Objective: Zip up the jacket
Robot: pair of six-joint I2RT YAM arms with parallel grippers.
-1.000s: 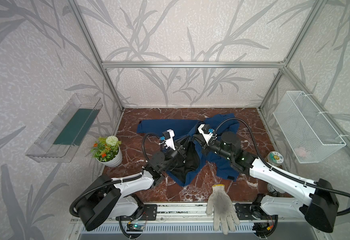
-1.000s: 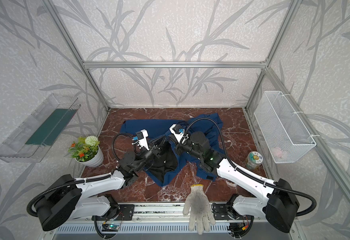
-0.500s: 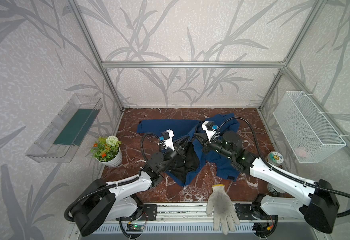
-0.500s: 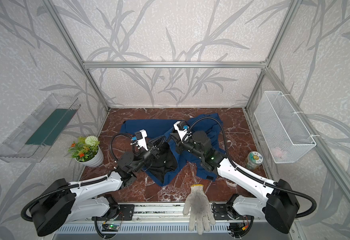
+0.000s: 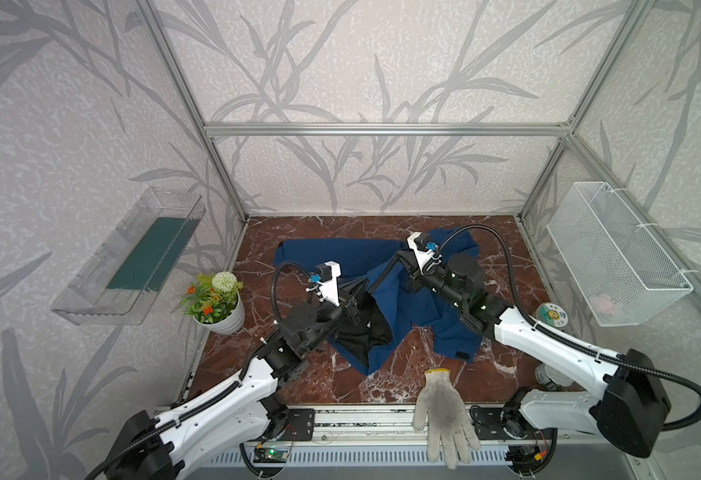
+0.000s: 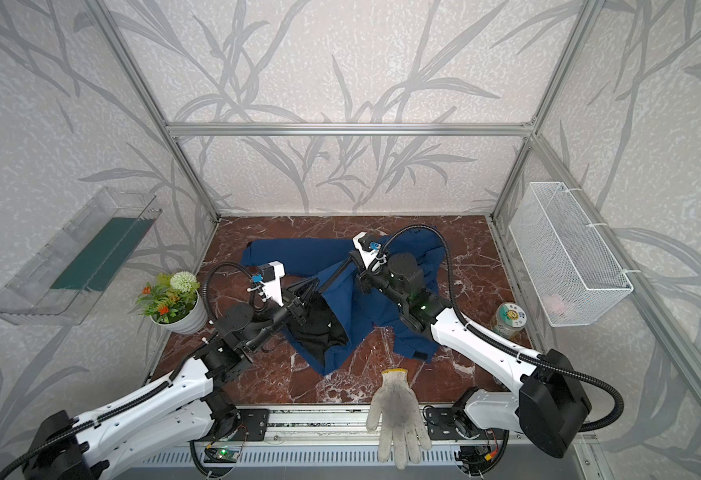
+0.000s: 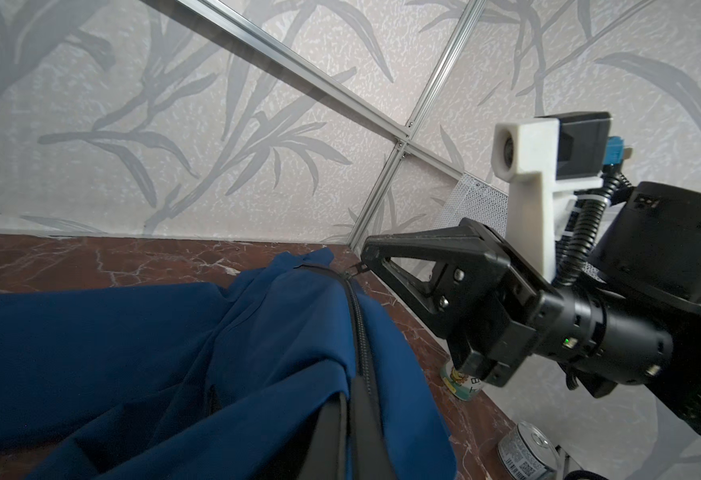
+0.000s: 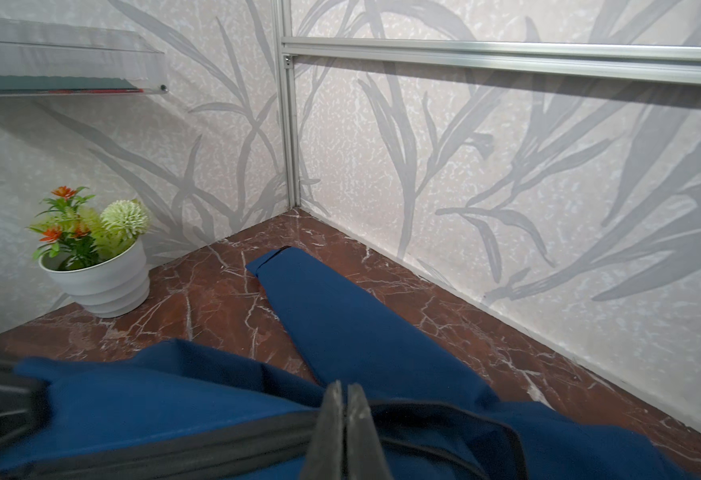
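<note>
1. Glove (image 5: 444,419) comes first for us: white knit, wrist end on the surface (image 5: 340,386), fingers past its front edge, well apart from the cloth.
2. Next we meet the left gripper (image 5: 363,286), left of centre. Its jaws are closed, and we see them pinching the jacket (image 5: 340,253) at the lower end of the zipper (image 7: 359,332), where black lining (image 5: 365,332) is turned out.
3. We find the jacket spread over the middle of the surface and reaching close to the back edge: navy, crumpled, one cuff (image 5: 457,347) pointing toward the front right corner.
4. From the left grip the zipper runs taut and lifted off the surface, and along the stretch we can see in the left wrist view it is closed.
5. At its far end we see the right gripper (image 7: 366,251), jaws pressed together on the small metal pull (image 7: 355,272); in the right wrist view its fingers (image 8: 328,424) meet with no gap above the zipper.
6. Behind that, a sleeve (image 8: 340,324) lies flat, pointing to the back left corner.
7. At the left edge we note a potted plant (image 5: 216,305); near the right edge stand a jar (image 5: 550,316) and a tin (image 7: 527,453).
8. Farthest off, on the walls, we see a clear tray (image 5: 132,266) at left and a wire basket (image 5: 615,257) at right.
</note>
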